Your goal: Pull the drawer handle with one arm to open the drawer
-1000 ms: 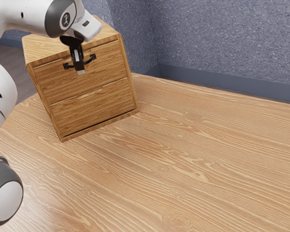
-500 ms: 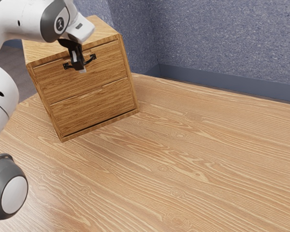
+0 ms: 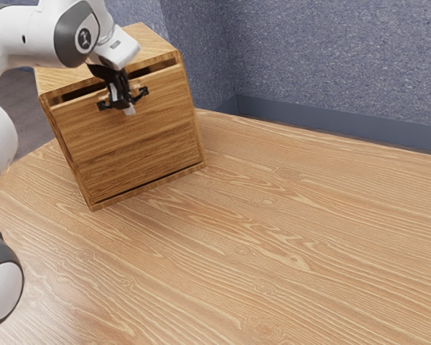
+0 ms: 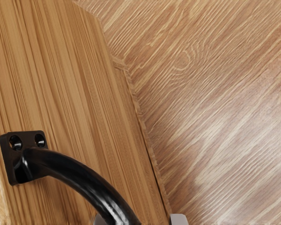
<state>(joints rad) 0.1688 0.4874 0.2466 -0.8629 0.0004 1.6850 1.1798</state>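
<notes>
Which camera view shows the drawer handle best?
The wrist view. There the handle is close: its black curved bar and one mounting plate with two screw holes are clear. In the exterior view the handle is small and partly hidden by the arm.

The cabinet [image 3: 140, 154] sits on the table [image 3: 287, 237], far back at the exterior view's left, and the wall [image 3: 330, 50] runs behind it. The top drawer [image 3: 161, 90] stands a little way out of the cabinet front, with a gap behind its upper edge. The handle [image 3: 139, 92] is on that drawer front, high up. The arm [image 3: 29, 32] comes in from the exterior view's upper left above the cabinet. The gripper [image 3: 122, 105] reaches down over the handle's middle, with a finger on each side. The near and right parts of the table stretch away from the cabinet.
</notes>
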